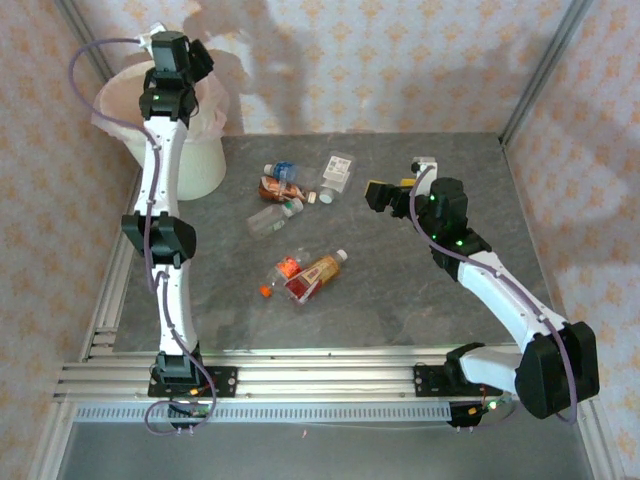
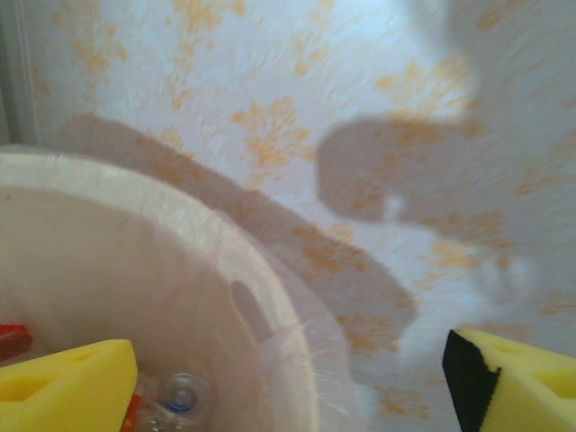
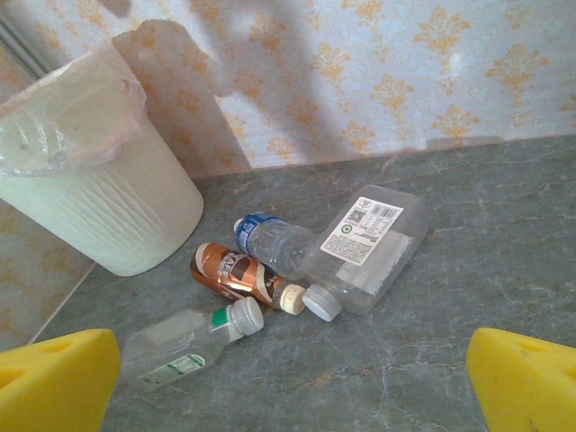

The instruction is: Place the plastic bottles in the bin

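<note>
The bin (image 2: pixel 279 297) sits under the left gripper (image 2: pixel 290 369), whose fingers are spread wide and hold nothing. A bottle (image 2: pixel 175 396) lies inside, beside the left pad. The right gripper (image 3: pixel 288 378) is also spread wide. Four plastic bottles (image 3: pixel 369 247) lie ahead of its fingers across bare table (image 3: pixel 504 225).

Grey marbled table (image 1: pixel 400 310) with a bin and loose bottles.

The white bin (image 1: pixel 200 170) stands at the table's far left corner, against the patterned wall. Near it, three bottles lie touching in a cluster: a blue-labelled bottle (image 3: pixel 268 239), a brown bottle (image 3: pixel 236 274) and a flat clear bottle (image 3: pixel 371 247) with a white label. A green-labelled bottle (image 3: pixel 184 349) lies on its side just beside them, nearer the arms. Toward the table's middle, an orange-labelled bottle (image 1: pixel 322 267) (image 1: pixel 291 268) lies against a red crushed bottle, with a small orange piece (image 1: pixel 265 291) just beside them.
</note>
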`<state>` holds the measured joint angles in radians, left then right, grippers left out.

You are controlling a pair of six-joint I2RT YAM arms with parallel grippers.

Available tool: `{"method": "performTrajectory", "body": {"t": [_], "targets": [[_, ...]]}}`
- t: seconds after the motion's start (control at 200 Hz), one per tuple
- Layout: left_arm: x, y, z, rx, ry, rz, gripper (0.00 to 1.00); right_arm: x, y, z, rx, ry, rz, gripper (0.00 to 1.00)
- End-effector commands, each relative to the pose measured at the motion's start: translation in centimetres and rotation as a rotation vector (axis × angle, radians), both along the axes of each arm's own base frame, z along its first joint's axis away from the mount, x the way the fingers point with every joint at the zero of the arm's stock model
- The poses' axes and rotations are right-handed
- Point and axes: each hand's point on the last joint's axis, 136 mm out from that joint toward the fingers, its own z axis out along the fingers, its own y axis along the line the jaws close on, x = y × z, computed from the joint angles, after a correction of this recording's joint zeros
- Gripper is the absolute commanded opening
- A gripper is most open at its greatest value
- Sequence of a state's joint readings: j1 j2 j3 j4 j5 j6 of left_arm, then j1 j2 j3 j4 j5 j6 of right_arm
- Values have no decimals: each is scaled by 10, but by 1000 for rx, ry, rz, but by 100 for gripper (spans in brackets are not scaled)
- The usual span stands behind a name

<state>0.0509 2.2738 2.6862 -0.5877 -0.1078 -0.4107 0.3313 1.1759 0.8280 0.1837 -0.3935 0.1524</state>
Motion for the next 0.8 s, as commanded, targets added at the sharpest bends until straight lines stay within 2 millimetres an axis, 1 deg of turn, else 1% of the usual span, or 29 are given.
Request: {"method": "performTrajectory", "body": {"t": [0.0,0.015,0.04,0.08,0.12,0.2,0.22,0.225,0.24,0.26,0.36,0.425,0.475,0.52,0.565,0.655,0.701,0.731,0.796], "targets": [[-28,-32,41,-4,-42,-86,96,-1,3,-12,-2,24,10,99],[-30,-36,42,4,-39,-94,97,1,3,-17,-4,41,2,99],[-35,-43,46,14,-37,-108,100,2,1,-20,-4,54,-10,99],[-42,-57,49,34,-29,-135,100,3,-2,-24,0,70,-35,99],[-51,-71,51,53,-19,-162,100,5,-10,-26,8,85,-85,99],[-69,-100,46,76,10,-211,100,8,-22,-34,33,127,-175,99],[-72,-107,40,80,25,-226,100,8,-25,-36,43,139,-194,99],[-71,-109,36,81,35,-230,100,8,-25,-37,46,143,-199,99],[-82,-115,46,83,17,-244,100,8,-27,-40,50,157,-212,99],[-88,-123,43,87,27,-260,100,8,-29,-43,59,172,-230,99],[-117,-165,17,92,91,-370,100,7,-44,-63,74,258,-340,99],[-138,-186,-8,105,162,-417,100,5,-51,-72,81,287,-387,99],[-153,-200,-29,110,217,-445,100,5,-51,-75,100,296,-389,99],[-166,-206,-47,110,264,-454,100,4,-47,-78,119,316,-373,99],[-177,-207,-67,91,317,-448,100,1,-45,-84,145,368,-383,99],[-199,-205,-107,34,412,-440,100,-13,-43,-102,242,590,-457,99],[-209,-201,-125,15,449,-423,100,-23,-33,-110,288,706,-469,99],[-216,-197,-137,4,472,-406,100,-29,-24,-114,315,765,-463,99],[-228,-189,-157,-5,502,-371,100,-40,-2,-120,351,833,-448,99]]}}
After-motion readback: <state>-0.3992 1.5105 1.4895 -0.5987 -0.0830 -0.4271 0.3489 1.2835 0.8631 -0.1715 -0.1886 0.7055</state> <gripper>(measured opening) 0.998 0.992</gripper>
